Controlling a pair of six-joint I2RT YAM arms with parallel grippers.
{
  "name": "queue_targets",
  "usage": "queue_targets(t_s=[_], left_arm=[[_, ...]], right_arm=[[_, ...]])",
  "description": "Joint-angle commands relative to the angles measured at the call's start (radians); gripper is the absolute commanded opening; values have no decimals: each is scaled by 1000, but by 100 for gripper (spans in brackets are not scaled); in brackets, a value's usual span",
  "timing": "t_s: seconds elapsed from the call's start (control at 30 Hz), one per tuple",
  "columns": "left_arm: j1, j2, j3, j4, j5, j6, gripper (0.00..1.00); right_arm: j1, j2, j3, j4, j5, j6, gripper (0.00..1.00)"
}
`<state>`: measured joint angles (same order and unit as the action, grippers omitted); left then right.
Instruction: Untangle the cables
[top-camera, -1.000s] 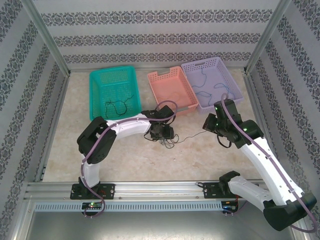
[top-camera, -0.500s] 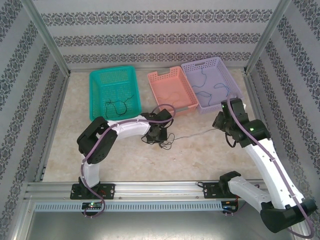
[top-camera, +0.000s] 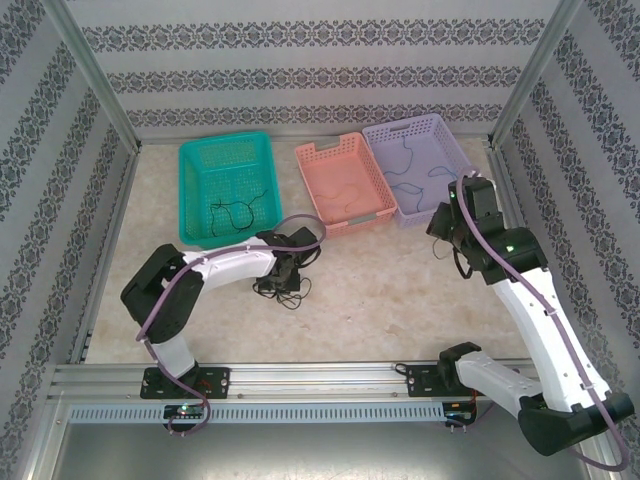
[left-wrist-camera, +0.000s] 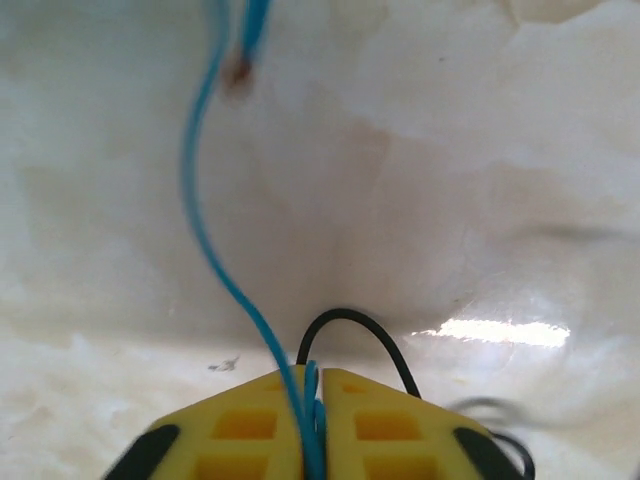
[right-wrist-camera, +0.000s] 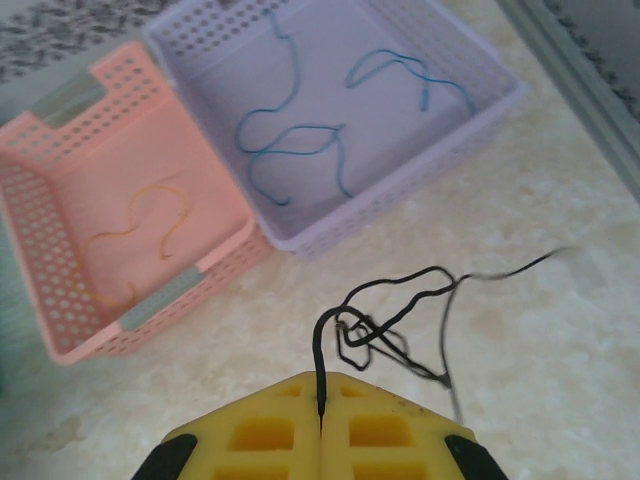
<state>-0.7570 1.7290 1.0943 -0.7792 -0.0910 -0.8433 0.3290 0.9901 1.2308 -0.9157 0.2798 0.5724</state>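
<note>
Its fingers wider apart a second ago, the left gripper (top-camera: 278, 284) now pinches a blue cable (left-wrist-camera: 200, 225) and sits farther left with the tangle (top-camera: 291, 294) dragged along, while the right gripper (top-camera: 443, 226) rides higher beside the purple basket (top-camera: 424, 128), its black cable (right-wrist-camera: 392, 298) carried away from that tangle.

The teal basket (top-camera: 226, 138), pink basket (top-camera: 330, 148) and lilac basket (top-camera: 405, 125) sit on a cream marbled table (top-camera: 380, 300), with a blue cable (left-wrist-camera: 187, 160), a black cable (right-wrist-camera: 318, 360) and grey-patterned white walls (top-camera: 320, 80).

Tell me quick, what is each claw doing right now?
Left claw: closed, pinching a thin blue wire.
Right claw: closed, pinching a thin black wire.
</note>
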Motion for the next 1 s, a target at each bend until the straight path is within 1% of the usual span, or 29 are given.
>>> queue_targets(t_s=[0.0, 0.03, 0.1, 0.23, 0.27, 0.3, 0.4, 0.47, 0.6, 0.7, 0.8, 0.97], left_arm=[[11, -79, 9, -64, -41, 14, 37], [11, -104, 18, -70, -39, 11, 44], [12, -159, 38, -80, -35, 4, 55], [13, -244, 144, -139, -31, -19, 62], [17, -260, 173, -149, -23, -31, 62], [21, -274, 196, -148, -7, -39, 62], [49, -313, 240, -93, 74, -84, 59], [73, -324, 258, -38, 139, -122, 56], [115, -325, 262, 88, 279, -195, 50], [135, -327, 254, 166, 346, -254, 43], [147, -333, 233, 245, 383, -288, 37], [167, -337, 176, 348, 446, -327, 36]], right_arm=[[42, -29, -17, 119, -54, -57, 0], [51, -33, -31, 166, -103, -80, 0], [52, -28, -60, 246, -218, -117, 0], [61, 9, -109, 390, -454, -192, 0], [61, 19, -119, 419, -496, -194, 0], [59, 25, -137, 468, -569, -223, 0], [64, 21, -199, 628, -692, -241, 0], [62, 16, -243, 727, -747, -241, 0], [52, 35, -278, 848, -829, -234, 0], [47, 71, -271, 881, -862, -221, 0], [35, 105, -270, 902, -900, -200, 0], [18, 153, -289, 924, -979, -180, 0]])
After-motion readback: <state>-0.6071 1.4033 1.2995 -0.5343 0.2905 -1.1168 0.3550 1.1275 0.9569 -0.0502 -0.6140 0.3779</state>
